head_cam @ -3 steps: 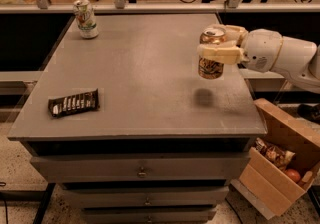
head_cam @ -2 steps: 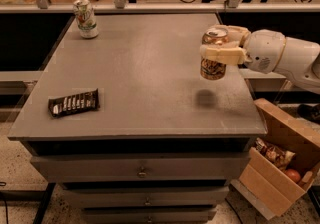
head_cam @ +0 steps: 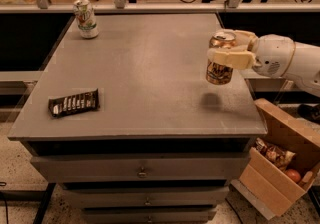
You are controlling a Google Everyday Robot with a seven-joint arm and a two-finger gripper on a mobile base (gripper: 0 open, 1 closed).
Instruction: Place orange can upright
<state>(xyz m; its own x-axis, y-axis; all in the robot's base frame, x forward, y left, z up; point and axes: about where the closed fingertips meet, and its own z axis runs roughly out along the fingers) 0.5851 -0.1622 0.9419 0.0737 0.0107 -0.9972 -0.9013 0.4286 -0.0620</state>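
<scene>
The orange can [head_cam: 219,72] has a copper-toned patterned label and a silver top with a pull tab. It hangs upright in the air above the right part of the grey table top [head_cam: 145,68], with its shadow on the table below it. My gripper [head_cam: 223,49] comes in from the right on a white arm and is opening around the orange can, with one cream finger [head_cam: 231,59] across its upper front.
A white-and-green can [head_cam: 86,18] stands upright at the table's back left. A dark snack bar wrapper [head_cam: 74,102] lies near the front left edge. An open cardboard box [head_cam: 280,158] with snacks sits on the floor to the right. Drawers are below the table top.
The gripper and the orange can have shifted slightly to the right; the can stays upright above the table.
</scene>
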